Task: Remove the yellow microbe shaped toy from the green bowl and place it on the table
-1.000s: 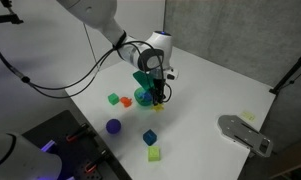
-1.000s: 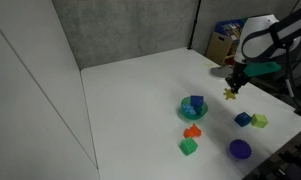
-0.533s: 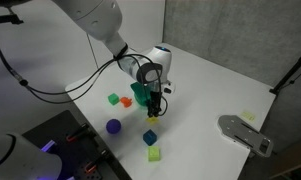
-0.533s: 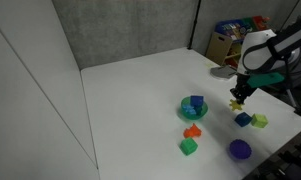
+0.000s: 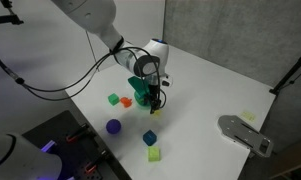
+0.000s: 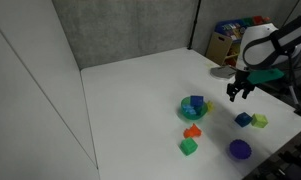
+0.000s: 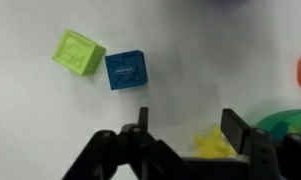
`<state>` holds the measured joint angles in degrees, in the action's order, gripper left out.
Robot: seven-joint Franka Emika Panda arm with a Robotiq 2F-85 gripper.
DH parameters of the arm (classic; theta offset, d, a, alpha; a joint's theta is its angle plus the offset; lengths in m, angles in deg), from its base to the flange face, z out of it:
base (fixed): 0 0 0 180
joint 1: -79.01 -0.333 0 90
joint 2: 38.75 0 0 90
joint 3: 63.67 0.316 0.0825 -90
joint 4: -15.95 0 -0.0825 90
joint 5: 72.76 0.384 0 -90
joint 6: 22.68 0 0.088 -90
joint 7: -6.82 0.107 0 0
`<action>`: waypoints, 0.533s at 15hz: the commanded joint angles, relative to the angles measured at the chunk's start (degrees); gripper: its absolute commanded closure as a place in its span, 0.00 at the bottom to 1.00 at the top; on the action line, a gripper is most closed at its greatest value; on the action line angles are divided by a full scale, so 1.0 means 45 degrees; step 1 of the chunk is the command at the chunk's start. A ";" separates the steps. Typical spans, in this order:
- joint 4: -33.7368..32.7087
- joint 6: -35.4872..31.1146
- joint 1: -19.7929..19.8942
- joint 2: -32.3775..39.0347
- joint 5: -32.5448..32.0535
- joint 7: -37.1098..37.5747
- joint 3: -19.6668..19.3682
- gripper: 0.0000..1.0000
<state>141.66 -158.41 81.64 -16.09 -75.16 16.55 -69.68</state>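
The yellow microbe shaped toy [image 7: 212,147] lies on the white table [image 7: 180,70] below my gripper's [image 7: 188,128] spread fingers, close to the right one. Nothing is held and the gripper is open. In an exterior view the gripper [image 6: 237,92] hovers well above the table to the right of the green bowl [image 6: 183,106], which holds a blue block. In an exterior view the toy [image 5: 156,112] shows as a small yellow spot under the gripper [image 5: 155,100], beside the bowl [image 5: 140,98]. The bowl's rim [image 7: 290,122] shows at the right edge of the wrist view.
A blue cube [image 7: 124,69] and a yellow-green cube [image 7: 79,52] lie just ahead of the gripper. An orange block [image 6: 192,130], a green cube [image 6: 188,147] and a purple ball [image 6: 239,149] sit near the table's front. A grey device [image 5: 245,133] rests at one side.
The gripper carried the yellow toy down beside the bowl, then opened and let it go above the table. It has moved slightly lower.
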 commanded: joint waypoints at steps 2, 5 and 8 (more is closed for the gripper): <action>0.0808 0.1068 -0.0077 -0.2109 0.0501 -0.0932 0.0623 0.00; 0.1008 0.1933 -0.0269 -0.3352 0.0548 -0.1022 0.0929 0.00; 0.0969 0.3138 -0.0552 -0.4613 0.0290 -0.0709 0.1130 0.00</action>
<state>144.41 -148.49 79.89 -30.37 -73.75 13.78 -65.19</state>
